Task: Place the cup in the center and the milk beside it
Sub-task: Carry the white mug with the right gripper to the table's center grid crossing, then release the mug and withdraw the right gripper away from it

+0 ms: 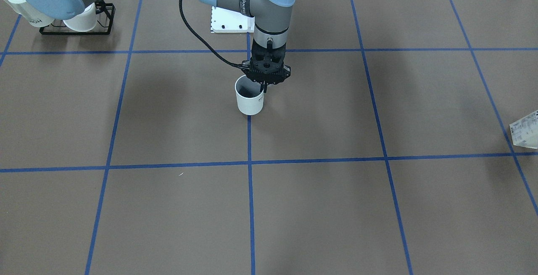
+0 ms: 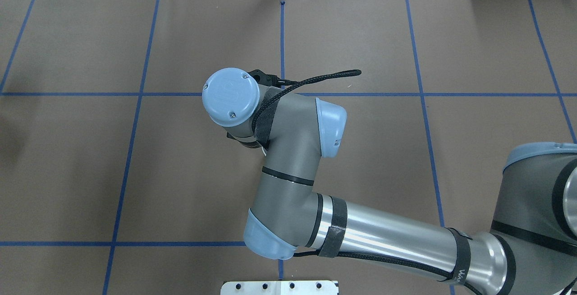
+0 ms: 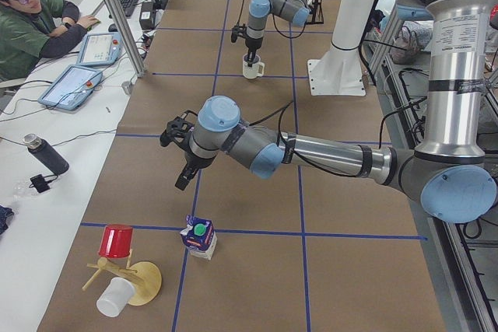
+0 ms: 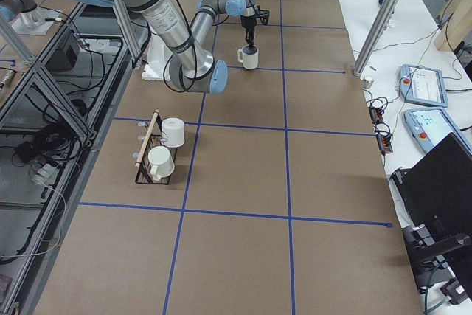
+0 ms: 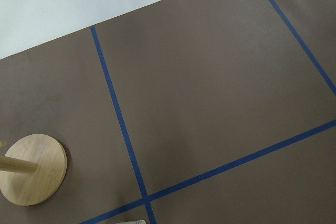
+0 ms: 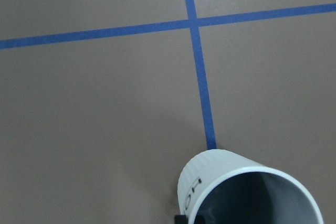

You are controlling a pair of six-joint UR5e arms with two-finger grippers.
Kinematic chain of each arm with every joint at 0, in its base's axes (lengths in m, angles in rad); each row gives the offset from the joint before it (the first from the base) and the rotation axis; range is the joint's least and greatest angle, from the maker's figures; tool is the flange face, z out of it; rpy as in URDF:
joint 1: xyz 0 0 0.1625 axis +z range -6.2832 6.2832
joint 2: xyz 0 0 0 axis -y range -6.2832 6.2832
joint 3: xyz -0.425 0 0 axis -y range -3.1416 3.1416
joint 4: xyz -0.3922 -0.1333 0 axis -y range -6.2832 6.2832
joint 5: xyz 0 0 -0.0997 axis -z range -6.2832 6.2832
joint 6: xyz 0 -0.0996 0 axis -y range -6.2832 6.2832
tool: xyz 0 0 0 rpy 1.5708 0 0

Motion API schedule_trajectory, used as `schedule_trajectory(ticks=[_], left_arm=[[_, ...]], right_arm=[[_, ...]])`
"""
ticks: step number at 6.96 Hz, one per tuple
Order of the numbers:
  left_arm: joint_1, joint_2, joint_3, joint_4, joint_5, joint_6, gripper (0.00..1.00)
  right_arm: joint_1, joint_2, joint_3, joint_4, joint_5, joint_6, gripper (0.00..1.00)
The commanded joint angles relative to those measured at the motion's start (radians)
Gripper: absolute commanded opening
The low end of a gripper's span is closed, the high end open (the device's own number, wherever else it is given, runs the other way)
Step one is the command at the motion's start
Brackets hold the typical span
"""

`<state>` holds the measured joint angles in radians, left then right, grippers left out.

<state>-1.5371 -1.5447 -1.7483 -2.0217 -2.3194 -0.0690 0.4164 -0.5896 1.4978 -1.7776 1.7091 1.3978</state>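
1 view, overhead, hides the cup [image 1: 249, 96] beneath the right arm [image 2: 288, 159].

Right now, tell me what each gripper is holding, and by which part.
The right gripper appears to pinch the cup by its rim, one finger inside. The left gripper shows nothing in it.

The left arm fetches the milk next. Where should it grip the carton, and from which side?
Likely the straight body of the milk, under the gable, across two flat walls. It stands upright; its sloped, capped top gives poor purchase. Come from the side away from the wooden stand.
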Motion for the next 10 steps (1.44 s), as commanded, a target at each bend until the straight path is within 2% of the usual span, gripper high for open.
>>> schedule_trajectory(ticks=[1,2,4,6,7,8,9,10], left_arm=[[0.000,0.000,0.000,0.000,0.000,0.000,0.99],[0.000,0.000,0.000,0.000,0.000,0.000,0.99],[0.000,0.000,0.000,0.000,0.000,0.000,0.99],[0.002,0.000,0.001,0.001,0.000,0.000,0.99],[0.000,0.000,0.001,0.001,-0.002,-0.003,0.99],[0.002,0.000,0.015,0.001,0.000,0.001,0.99],[0.000,0.014,0.039,-0.005,0.003,0.009,0.99],[0.000,0.027,0.058,-0.058,0.003,0.008,0.99]], right_arm=[[-0.004,-0.004,-0.014,0.001,0.000,0.000,0.00],[-0.004,-0.004,-0.016,0.001,-0.002,0.001,0.24],[0.002,0.010,0.008,0.001,-0.017,0.018,1.00],[0.066,0.014,0.097,-0.011,0.026,-0.019,1.00],[0.144,0.007,0.107,-0.011,0.097,-0.078,1.00],[0.251,-0.013,0.107,-0.025,0.189,-0.202,1.00],[0.382,-0.075,0.108,-0.028,0.304,-0.387,1.00],[0.509,-0.173,0.119,-0.022,0.367,-0.601,1.00]])
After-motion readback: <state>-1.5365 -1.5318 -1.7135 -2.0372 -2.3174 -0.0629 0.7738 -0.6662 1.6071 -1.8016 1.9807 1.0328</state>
